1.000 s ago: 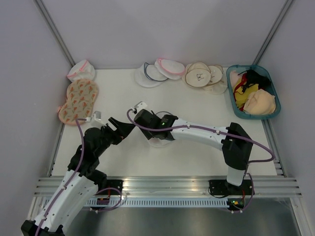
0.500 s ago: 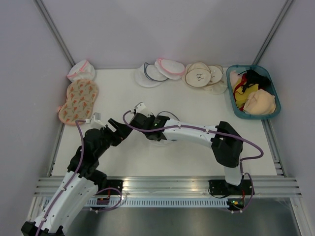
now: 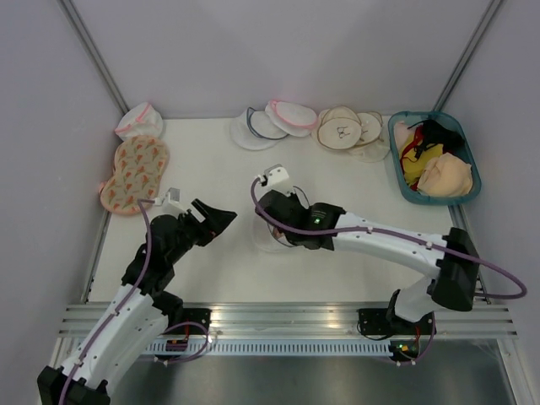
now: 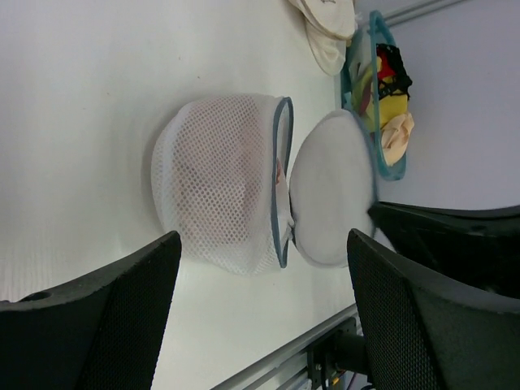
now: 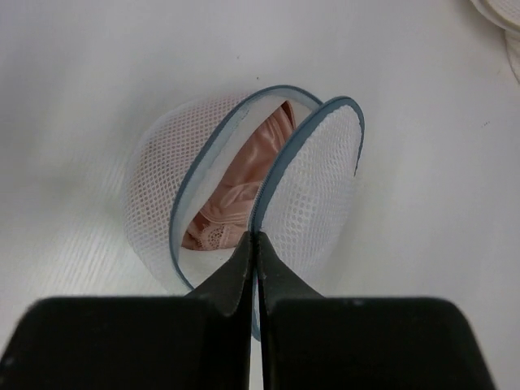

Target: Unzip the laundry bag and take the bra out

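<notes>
Right gripper (image 5: pixel 256 244) shifted toward 3 o'clock, jaws clenched on laundry bag (image 5: pixel 154 195) rim; bra (image 5: pixel 244 175) exposed, unzip judged nearly done. Left gripper (image 3: pixel 218 218) jaws still open.

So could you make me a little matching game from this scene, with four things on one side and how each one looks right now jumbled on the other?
Things:
1. laundry bag
2. bra
3. left fingers
4. right fingers

States:
A. spread wide apart, holding nothing
B. pressed together at the bag's blue rim
C. partly unzipped, its two mesh halves gaping
D. pink, tucked inside the mesh

Pairs: 1-C, 2-D, 3-A, 4-B
</notes>
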You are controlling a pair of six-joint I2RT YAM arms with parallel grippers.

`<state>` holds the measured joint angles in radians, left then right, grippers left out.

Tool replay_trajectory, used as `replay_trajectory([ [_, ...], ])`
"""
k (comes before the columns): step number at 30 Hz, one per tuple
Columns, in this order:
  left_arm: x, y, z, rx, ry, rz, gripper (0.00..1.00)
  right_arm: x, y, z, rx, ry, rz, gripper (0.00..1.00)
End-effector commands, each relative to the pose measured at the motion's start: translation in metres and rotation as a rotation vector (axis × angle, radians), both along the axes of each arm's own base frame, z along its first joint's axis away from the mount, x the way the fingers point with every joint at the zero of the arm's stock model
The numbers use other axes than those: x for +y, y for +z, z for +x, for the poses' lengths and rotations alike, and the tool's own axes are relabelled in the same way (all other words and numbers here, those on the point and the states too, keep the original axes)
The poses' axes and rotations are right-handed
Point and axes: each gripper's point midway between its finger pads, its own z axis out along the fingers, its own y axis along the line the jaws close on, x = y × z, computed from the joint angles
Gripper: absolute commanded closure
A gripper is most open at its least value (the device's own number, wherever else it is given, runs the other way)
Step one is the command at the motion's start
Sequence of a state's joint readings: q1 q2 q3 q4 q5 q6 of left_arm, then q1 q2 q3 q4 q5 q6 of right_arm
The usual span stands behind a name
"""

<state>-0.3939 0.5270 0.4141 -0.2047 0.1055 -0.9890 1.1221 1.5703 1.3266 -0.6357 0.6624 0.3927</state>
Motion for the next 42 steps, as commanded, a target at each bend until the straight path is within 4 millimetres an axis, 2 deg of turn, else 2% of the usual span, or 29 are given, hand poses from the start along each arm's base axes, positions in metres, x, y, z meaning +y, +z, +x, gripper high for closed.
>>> replay_trajectory([
  [1, -0.021, 0.023, 0.013, -0.115, -0.108, -0.015, 0.14, -0.01, 0.028, -0.007, -0.047, -0.071, 0.202, 1.0],
  [5, -0.048, 0.033, 0.033, -0.146, -0.233, -0.006, 0.14, -0.034, 0.036, -0.017, -0.055, -0.124, 0.279, 1.0],
  [6, -0.054, 0.033, 0.037, -0.154, -0.27, 0.018, 0.14, -0.042, 0.03, -0.019, -0.051, -0.144, 0.272, 1.0],
  [8, -0.072, 0.027, 0.051, -0.13, -0.33, 0.071, 0.14, -0.052, 0.032, -0.022, -0.058, -0.172, 0.301, 1.0],
  [10, -0.087, 0.015, 0.065, -0.104, -0.382, 0.165, 0.14, -0.059, 0.023, -0.026, -0.05, -0.182, 0.296, 1.0],
  [12, -0.094, 0.007, 0.075, -0.105, -0.401, 0.242, 0.14, -0.066, 0.023, -0.03, -0.052, -0.188, 0.309, 0.99],
  [16, -0.125, 0.005, 0.079, -0.141, -0.506, 0.328, 0.14, -0.072, 0.024, -0.032, -0.057, -0.194, 0.331, 1.0],
  [17, -0.127, -0.014, 0.075, -0.079, -0.536, 0.375, 0.14, -0.073, 0.026, -0.033, -0.06, -0.194, 0.337, 1.0],
  [18, -0.126, -0.013, 0.087, -0.089, -0.506, 0.459, 0.14, -0.076, 0.025, -0.033, -0.063, -0.198, 0.331, 1.0],
  [19, -0.131, -0.02, 0.082, -0.076, -0.513, 0.531, 0.14, -0.076, 0.026, -0.033, -0.065, -0.199, 0.334, 1.0],
  [20, -0.121, -0.042, 0.084, -0.022, -0.487, 0.65, 0.14, -0.077, 0.028, -0.033, -0.067, -0.2, 0.338, 1.0],
  [21, -0.129, -0.04, 0.081, -0.033, -0.502, 0.672, 0.14, -0.078, 0.028, -0.033, -0.069, -0.203, 0.338, 0.99],
  [23, -0.131, -0.046, 0.078, -0.018, -0.512, 0.706, 0.14, -0.08, 0.027, -0.033, -0.072, -0.205, 0.34, 1.0],
  [25, -0.128, -0.057, 0.078, 0.014, -0.481, 0.808, 0.15, -0.081, 0.028, -0.033, -0.077, -0.212, 0.341, 1.0],
  [26, -0.114, -0.058, 0.086, 0.021, -0.396, 0.895, 0.15, -0.082, 0.027, -0.033, -0.074, -0.212, 0.339, 1.0],
  [27, -0.113, -0.063, 0.084, 0.036, -0.387, 0.944, 0.15, -0.082, 0.027, -0.033, -0.075, -0.212, 0.341, 1.0],
  [30, -0.103, -0.06, 0.088, 0.039, -0.302, 0.988, 0.15, -0.084, 0.026, -0.034, -0.075, -0.216, 0.34, 1.0],
  [32, -0.107, -0.055, 0.087, 0.018, -0.31, 0.96, 0.16, -0.087, 0.025, -0.035, -0.075, -0.22, 0.338, 1.0],
  [33, -0.109, -0.055, 0.087, 0.015, -0.319, 0.952, 0.19, -0.087, 0.026, -0.035, -0.078, -0.223, 0.341, 0.99],
  [34, -0.112, -0.059, 0.087, 0.019, -0.333, 0.952, 0.36, -0.089, 0.026, -0.035, -0.077, -0.222, 0.341, 1.0],
  [36, -0.118, -0.063, 0.086, 0.023, -0.369, 0.942, 0.62, -0.09, 0.026, -0.035, -0.081, -0.233, 0.344, 1.0],
  [37, -0.12, -0.067, 0.085, 0.031, -0.38, 0.942, 0.87, -0.094, 0.026, -0.036, -0.083, -0.244, 0.341, 1.0],
  [38, -0.12, -0.07, 0.084, 0.042, -0.378, 0.937, 0.97, -0.099, 0.026, -0.035, -0.095, -0.269, 0.346, 0.99],
  [40, -0.119, -0.071, 0.083, 0.048, -0.37, 0.932, 0.98, -0.112, 0.026, -0.036, -0.107, -0.319, 0.348, 1.0],
  [41, -0.116, -0.07, 0.082, 0.05, -0.355, 0.928, 0.98, -0.125, 0.025, -0.035, -0.141, -0.37, 0.335, 1.0],
  [42, -0.114, -0.069, 0.082, 0.051, -0.347, 0.923, 0.98, -0.131, 0.024, -0.035, -0.144, -0.446, 0.396, 0.99],
])
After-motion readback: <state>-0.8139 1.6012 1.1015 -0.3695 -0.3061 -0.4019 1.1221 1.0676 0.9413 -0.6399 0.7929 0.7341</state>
